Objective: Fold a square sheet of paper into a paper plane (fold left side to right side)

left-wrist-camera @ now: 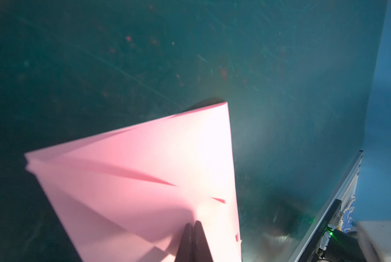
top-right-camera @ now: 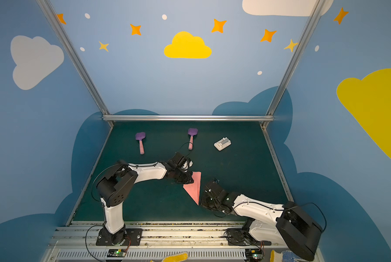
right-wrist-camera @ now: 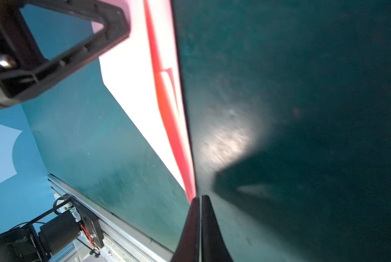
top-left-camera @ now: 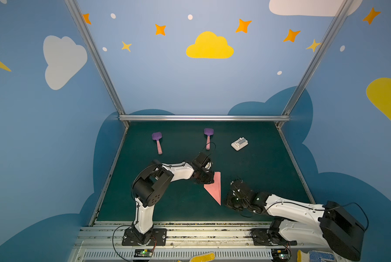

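The square sheet of paper (top-left-camera: 215, 188) (top-right-camera: 194, 187) lies on the green mat, folded into a narrow salmon-pink triangle with its point toward the front. Creased layers show in the left wrist view (left-wrist-camera: 144, 170). My left gripper (top-left-camera: 209, 179) (top-right-camera: 187, 178) (left-wrist-camera: 193, 223) is shut, and its joined fingertips rest on top of the paper's wide far end. My right gripper (top-left-camera: 226, 203) (top-right-camera: 203, 202) (right-wrist-camera: 200, 197) is shut too, its tips down at the mat right at the paper's (right-wrist-camera: 133, 79) pointed near end. No finished paper plane shows.
Two purple spatulas with pink handles (top-left-camera: 157, 141) (top-left-camera: 208, 137) lie at the back of the mat, with a small white block (top-left-camera: 239, 143) to their right. An aluminium rail (top-left-camera: 190, 223) runs along the front edge. Blue walls close in the sides and back.
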You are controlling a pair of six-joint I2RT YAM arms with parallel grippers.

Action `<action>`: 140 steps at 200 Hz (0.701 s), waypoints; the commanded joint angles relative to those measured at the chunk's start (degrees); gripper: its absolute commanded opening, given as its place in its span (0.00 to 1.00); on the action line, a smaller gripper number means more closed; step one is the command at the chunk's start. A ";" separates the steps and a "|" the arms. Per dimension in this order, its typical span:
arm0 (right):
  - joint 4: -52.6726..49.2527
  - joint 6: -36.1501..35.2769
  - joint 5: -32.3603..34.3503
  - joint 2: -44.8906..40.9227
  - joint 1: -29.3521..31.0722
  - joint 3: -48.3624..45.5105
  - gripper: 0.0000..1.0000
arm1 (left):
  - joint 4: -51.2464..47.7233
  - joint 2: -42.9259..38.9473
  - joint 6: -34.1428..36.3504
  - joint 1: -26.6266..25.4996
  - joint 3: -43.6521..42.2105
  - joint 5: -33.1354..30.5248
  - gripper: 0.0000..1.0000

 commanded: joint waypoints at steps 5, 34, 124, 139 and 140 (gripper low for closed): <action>1.46 -2.40 -0.70 3.75 -0.71 3.08 0.00 | -2.52 2.85 0.01 -0.50 -2.70 -3.54 0.04; 2.34 -3.76 -1.31 7.19 -1.77 5.13 0.00 | -2.56 2.65 0.04 -0.49 -2.80 -3.52 0.04; 5.72 -3.58 -3.82 10.09 -1.68 2.61 0.00 | -2.64 2.61 -0.07 -0.50 -3.11 -3.84 0.04; 4.71 -3.46 -3.56 8.27 -1.78 1.78 0.00 | -2.91 2.61 -0.98 -0.47 -3.13 -4.39 0.04; 4.62 -3.46 -3.50 8.12 -1.79 1.67 0.00 | -2.91 2.61 -1.11 -0.48 -3.18 -4.41 0.04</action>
